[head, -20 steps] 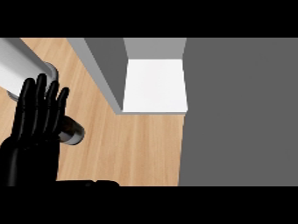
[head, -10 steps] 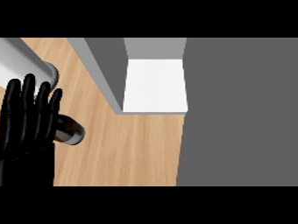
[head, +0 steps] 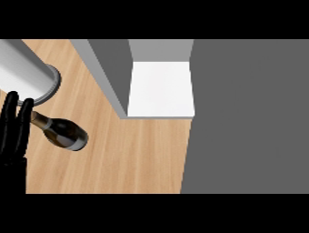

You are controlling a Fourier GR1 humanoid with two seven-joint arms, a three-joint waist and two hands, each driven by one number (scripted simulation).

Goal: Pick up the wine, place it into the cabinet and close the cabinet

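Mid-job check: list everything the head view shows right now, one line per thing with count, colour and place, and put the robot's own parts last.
wine bottle: one, dark with a paler neck, standing on the wooden counter at the left, neck up.
metal cylinder: one, silver-grey, upper left corner, just above the bottle's neck.
counter: one, light wood, left half of the view.
cabinet: one, grey walls, open, upper middle, with a white inner floor.
grey surface: one, plain dark grey, filling the right side; I cannot tell what it is.
left hand: one, black, at the left edge, fingers straight and pointing up, beside the bottle's neck and holding nothing.
Right hand: not in view.
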